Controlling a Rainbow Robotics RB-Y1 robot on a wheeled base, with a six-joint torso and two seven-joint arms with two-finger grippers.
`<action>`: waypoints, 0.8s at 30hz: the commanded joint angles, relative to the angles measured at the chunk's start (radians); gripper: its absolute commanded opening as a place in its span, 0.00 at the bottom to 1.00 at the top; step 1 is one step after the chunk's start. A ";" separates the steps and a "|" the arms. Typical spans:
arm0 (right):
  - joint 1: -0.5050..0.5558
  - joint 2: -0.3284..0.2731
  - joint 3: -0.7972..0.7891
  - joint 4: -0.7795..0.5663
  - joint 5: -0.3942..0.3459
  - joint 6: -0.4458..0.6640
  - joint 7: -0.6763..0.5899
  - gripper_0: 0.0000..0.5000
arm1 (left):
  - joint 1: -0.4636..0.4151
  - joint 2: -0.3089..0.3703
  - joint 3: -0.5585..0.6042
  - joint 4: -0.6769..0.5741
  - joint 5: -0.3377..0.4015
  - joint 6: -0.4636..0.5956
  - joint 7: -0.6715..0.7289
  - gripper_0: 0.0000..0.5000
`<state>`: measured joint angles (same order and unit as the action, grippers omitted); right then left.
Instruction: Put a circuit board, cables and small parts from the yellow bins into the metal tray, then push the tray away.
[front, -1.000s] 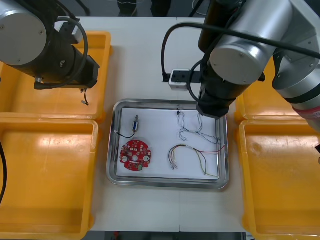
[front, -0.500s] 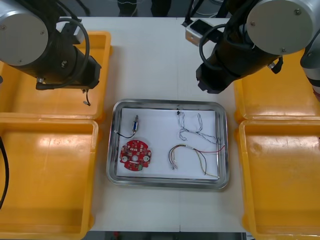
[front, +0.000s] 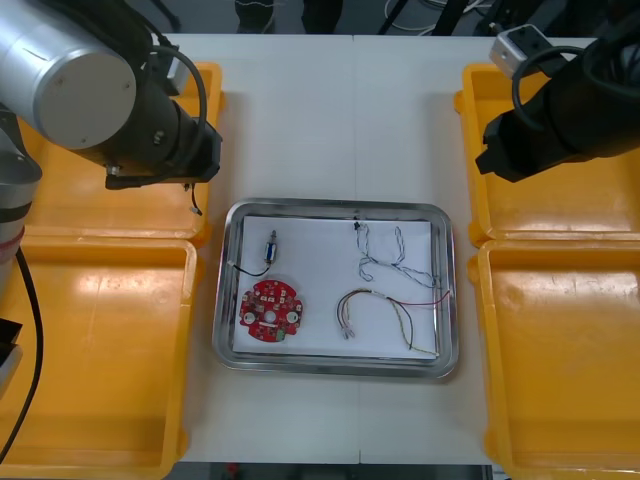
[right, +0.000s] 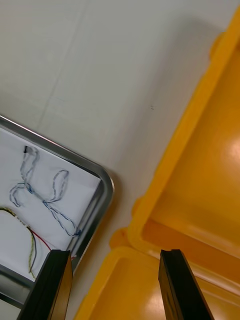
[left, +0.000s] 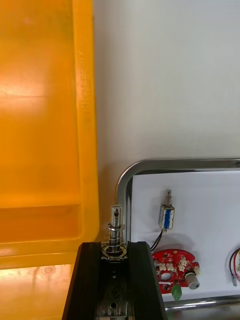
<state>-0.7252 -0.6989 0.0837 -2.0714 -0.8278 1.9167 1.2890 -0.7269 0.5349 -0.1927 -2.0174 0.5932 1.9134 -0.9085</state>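
On the light table, the central metal tray holds circuit board and cables. The right gripper, fingers apart, has withdrawn upper right. The left gripper, upper left, clamps 1 small metal part, likely next in.

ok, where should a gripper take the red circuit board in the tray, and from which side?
Probably from straight above, pinching the circuit board across its rim. It lies flat on the white floor of the tray, so no side approach fits. The tray's left wall is close, so pinch the board's near and far edges, staying clear of the small metal part just beyond.
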 joint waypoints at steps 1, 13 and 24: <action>0.082 -0.064 -0.108 -0.052 -0.001 0.003 -0.025 1.00 | 0.001 -0.047 -0.080 -0.038 -0.042 -0.005 0.120 0.00; 0.280 -0.088 -0.283 -0.082 0.015 0.003 -0.036 1.00 | 0.001 -0.090 -0.323 -0.007 -0.150 -0.163 0.349 0.00; 0.475 -0.110 -0.381 -0.096 0.007 0.003 -0.036 1.00 | 0.001 -0.116 -0.468 0.147 -0.231 -0.346 0.393 0.00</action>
<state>-0.3006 -0.7679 -0.2470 -2.1345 -0.8197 1.9168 1.2889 -0.7269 0.4497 -0.6235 -1.8871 0.3862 1.6022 -0.4665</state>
